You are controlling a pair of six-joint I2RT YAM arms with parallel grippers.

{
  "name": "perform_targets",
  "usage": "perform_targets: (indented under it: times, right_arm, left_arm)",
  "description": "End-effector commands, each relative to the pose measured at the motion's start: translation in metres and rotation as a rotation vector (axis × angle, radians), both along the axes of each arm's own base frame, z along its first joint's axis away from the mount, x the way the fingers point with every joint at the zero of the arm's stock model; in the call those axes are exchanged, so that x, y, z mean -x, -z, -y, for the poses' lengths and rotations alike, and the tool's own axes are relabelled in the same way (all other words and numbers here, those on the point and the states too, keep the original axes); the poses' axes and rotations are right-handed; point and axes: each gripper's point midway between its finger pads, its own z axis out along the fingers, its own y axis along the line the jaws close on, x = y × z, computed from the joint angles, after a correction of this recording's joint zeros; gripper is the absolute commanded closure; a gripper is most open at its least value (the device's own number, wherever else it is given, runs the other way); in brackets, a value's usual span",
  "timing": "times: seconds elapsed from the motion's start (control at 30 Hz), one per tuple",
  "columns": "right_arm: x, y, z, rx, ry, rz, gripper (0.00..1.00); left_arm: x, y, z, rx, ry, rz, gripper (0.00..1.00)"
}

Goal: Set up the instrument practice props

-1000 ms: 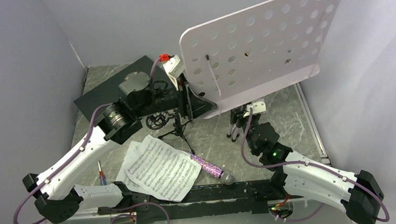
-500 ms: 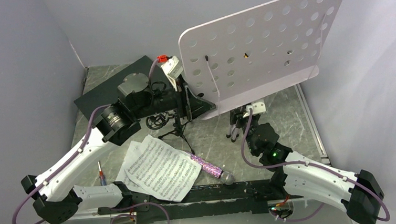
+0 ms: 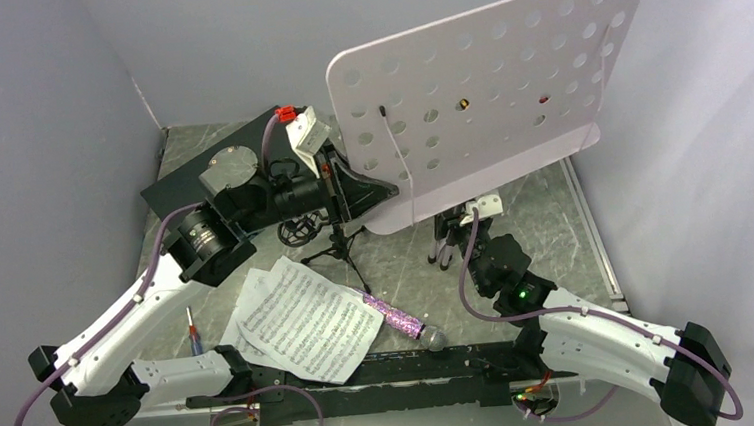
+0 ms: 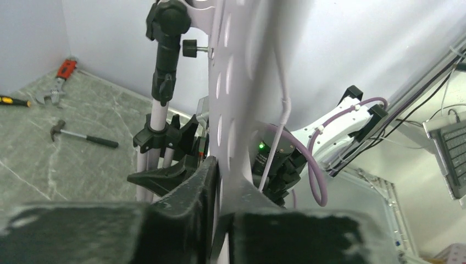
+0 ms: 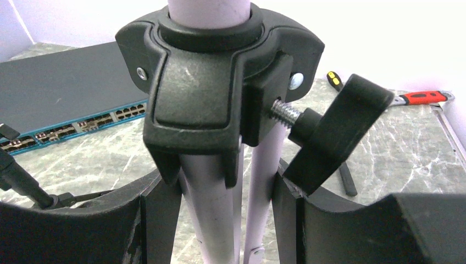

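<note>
Grey marbled worktop [image 3: 554, 216] walled in pale panels, and little of the setup looks finished. The music stand [image 3: 484, 75] is off toward the far right corner, its perforated plate raised and tilted, held by both arms rather than standing on its own. The left gripper [image 4: 218, 170] has its jaws closed on the plate's left side edge. The right gripper [image 5: 220, 209] is clamped around the silver legs just below the black collar. The legs look bunched together, not spread, so I judge the stand is not yet planted.

The pages [image 3: 306, 323] lie overlapping flat toward the near left corner. The microphone [image 3: 395, 319] lies just beside them at the near edge. The mic stand [image 3: 335, 241] is upright near the middle, its ring empty as far as I can tell.

What seems left is to stand the tripod, put the pages on the ledge and seat the microphone in the ring. A dark box [image 3: 176, 192] sits at the far left corner.
</note>
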Motion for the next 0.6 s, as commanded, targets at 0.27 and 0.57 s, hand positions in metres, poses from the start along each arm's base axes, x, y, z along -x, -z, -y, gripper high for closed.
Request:
perform_targets:
  times: [0.27,0.57]
  right_arm:
    - [0.006,-0.050,-0.011,-0.155,-0.064,0.083,0.92]
    - [0.000,-0.046,-0.012,-0.194,-0.034,0.071,0.90]
  left_arm:
    - [0.009,-0.009,0.003,0.023,0.051,0.023,0.97]
    - [0.005,-0.005,0.008,-0.021,0.049,0.063,0.97]
